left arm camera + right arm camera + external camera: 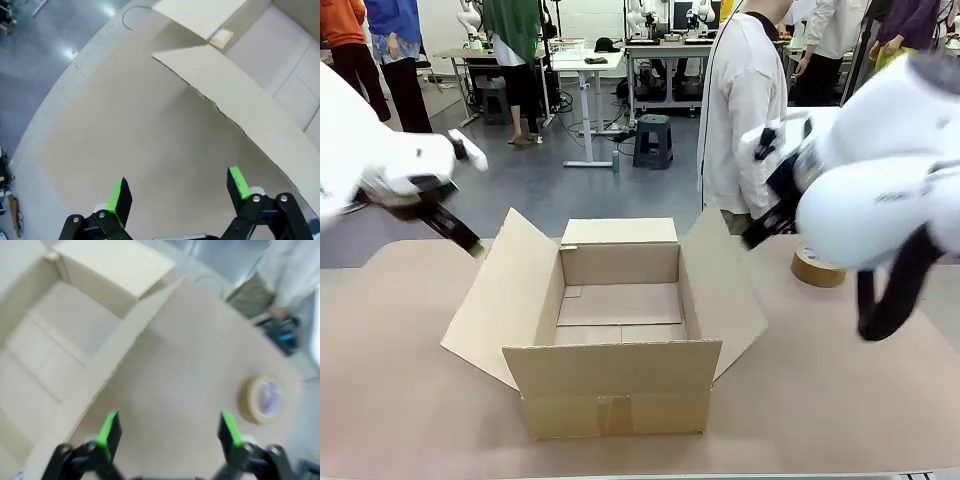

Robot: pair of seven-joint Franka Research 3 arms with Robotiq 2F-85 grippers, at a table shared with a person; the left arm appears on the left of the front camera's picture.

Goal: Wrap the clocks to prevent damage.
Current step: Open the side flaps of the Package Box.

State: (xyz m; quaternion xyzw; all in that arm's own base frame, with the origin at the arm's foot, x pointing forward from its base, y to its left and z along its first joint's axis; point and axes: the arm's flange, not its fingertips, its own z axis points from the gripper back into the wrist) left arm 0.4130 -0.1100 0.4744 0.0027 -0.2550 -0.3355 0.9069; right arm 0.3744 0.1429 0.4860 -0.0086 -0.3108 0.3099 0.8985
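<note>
Presently, the left gripper and the right gripper are hovering with jaws spread wide, holding nothing, flanking the open cardboard box sitting mid-way across the table, a tape roll lying near its right flap.

White arms, black cable; black left claw and right claw have green pads.
</note>
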